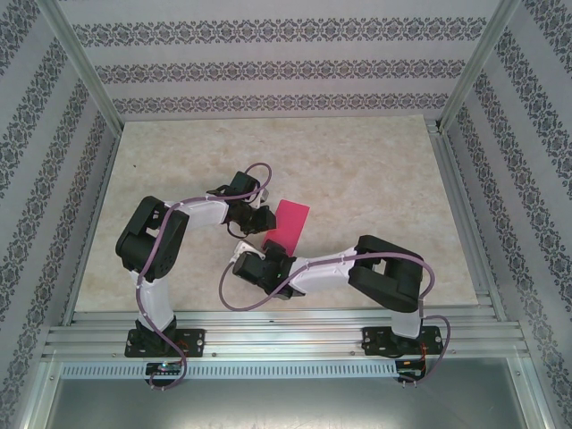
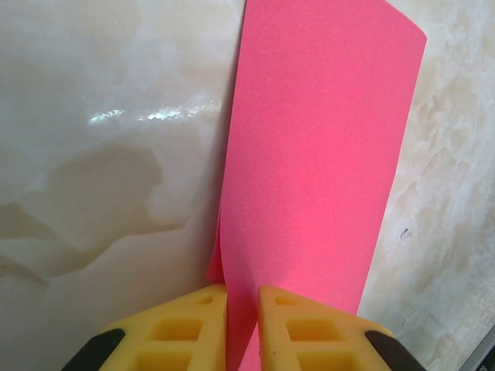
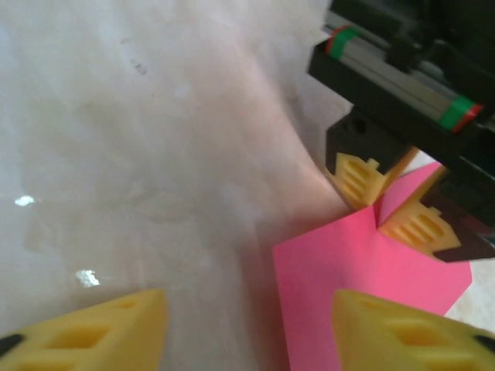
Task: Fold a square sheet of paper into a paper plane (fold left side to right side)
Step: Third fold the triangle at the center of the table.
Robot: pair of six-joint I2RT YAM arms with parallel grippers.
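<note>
Top external view: a bright pink square sheet of paper (image 1: 288,223) lies near the centre of a pale marble-patterned tabletop (image 1: 375,170). It sits loose on the bare surface, not in any tray or box, with both arms' wrists crowded at its 7 to 9 o'clock side. Left wrist view: the sheet runs as a narrow strip from 6 o'clock up to 1 o'clock. It seems doubled over, a second layer peeking out at 7 o'clock. The left gripper (image 2: 242,328) has its yellow fingers (image 2: 193,328) nearly together, pinching the strip's near end. Right wrist view: the right gripper (image 3: 251,332) stands wide and holds nothing, with the sheet at 5 o'clock. The paper looks feather-light, floppy and easily creased or torn. It is probably best pinched gently at an edge or corner, since the flat middle offers no purchase.
</note>
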